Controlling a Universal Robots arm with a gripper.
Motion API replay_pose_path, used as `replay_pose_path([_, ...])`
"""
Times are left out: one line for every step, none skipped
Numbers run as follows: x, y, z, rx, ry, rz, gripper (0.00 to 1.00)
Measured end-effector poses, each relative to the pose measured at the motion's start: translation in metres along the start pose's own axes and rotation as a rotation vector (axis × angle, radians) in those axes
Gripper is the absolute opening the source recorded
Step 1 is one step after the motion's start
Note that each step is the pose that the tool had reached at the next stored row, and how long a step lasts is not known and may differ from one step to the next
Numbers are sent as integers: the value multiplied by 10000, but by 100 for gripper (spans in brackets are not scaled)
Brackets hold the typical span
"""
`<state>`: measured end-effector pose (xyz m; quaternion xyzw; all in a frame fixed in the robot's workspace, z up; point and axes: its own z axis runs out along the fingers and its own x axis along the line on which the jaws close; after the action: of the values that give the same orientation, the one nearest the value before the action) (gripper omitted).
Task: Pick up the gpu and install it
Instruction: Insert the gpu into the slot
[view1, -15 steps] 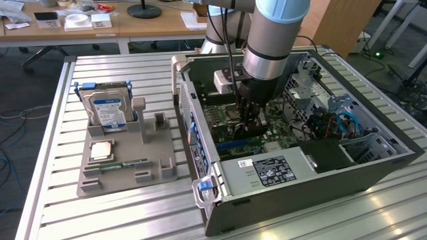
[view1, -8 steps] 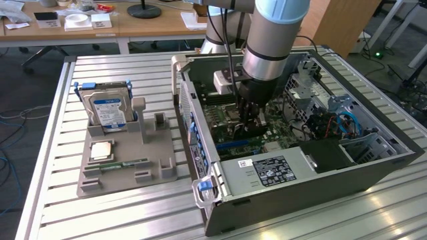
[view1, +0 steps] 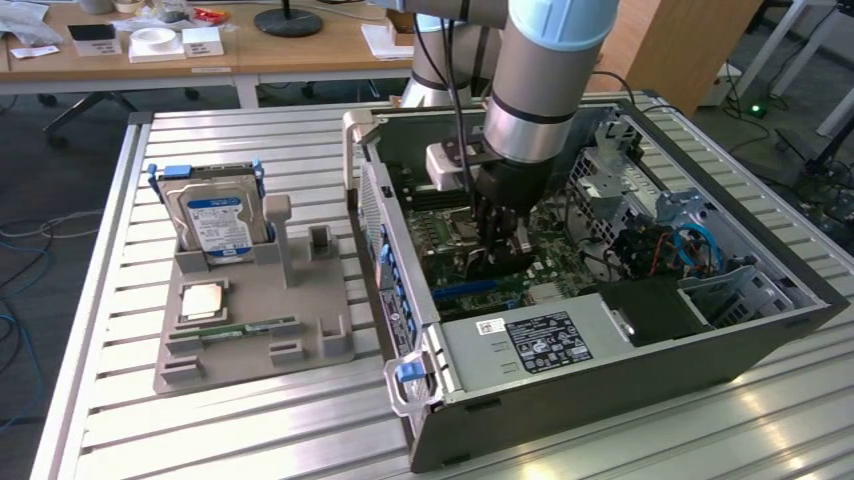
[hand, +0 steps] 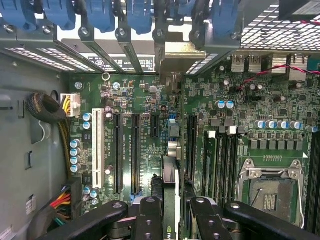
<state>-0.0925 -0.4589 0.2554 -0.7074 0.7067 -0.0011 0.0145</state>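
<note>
Inside the open computer case (view1: 747, 330), my gripper (view1: 497, 235) hangs low over the green motherboard (view1: 461, 265). It is shut on the gpu (hand: 170, 195), a thin dark card seen edge-on between the two black fingers (hand: 149, 217). The card's edge runs over the board between the long black expansion slots (hand: 135, 150), just beside one slot (hand: 191, 147). I cannot tell whether the card touches a slot. From the exterior view the gpu (view1: 491, 262) is a dark shape under the fingers.
A grey holder (view1: 287, 300) at the exterior view's left carries a silver hard drive (view1: 214, 225), a processor chip (view1: 203, 300) and a slim green memory stick (view1: 254, 328). Blue slot latches (hand: 140, 15), the CPU socket (hand: 270, 187), cable bundles (hand: 55, 120) and the power supply (view1: 534, 345) crowd the case.
</note>
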Motion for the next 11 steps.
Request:
replay_pose_path([0, 1, 3, 0, 0, 0, 26])
replay_pose_path([0, 3, 4, -1, 1, 1, 26])
replay_pose_path([0, 4, 4, -1, 2, 0, 26])
replay_pose_path([0, 6, 5, -1, 2, 0, 26])
replay_pose_path([0, 8, 5, 0, 2, 1, 26])
replay_pose_path([0, 9, 6, 0, 0, 0, 26])
replay_pose_path([0, 11, 6, 0, 0, 0, 26])
replay_pose_path([0, 14, 6, 0, 0, 0, 26])
replay_pose_path([0, 16, 6, 0, 0, 0, 26])
replay_pose_path([0, 19, 5, -1, 1, 0, 26])
replay_pose_path([0, 22, 5, -1, 1, 1, 26])
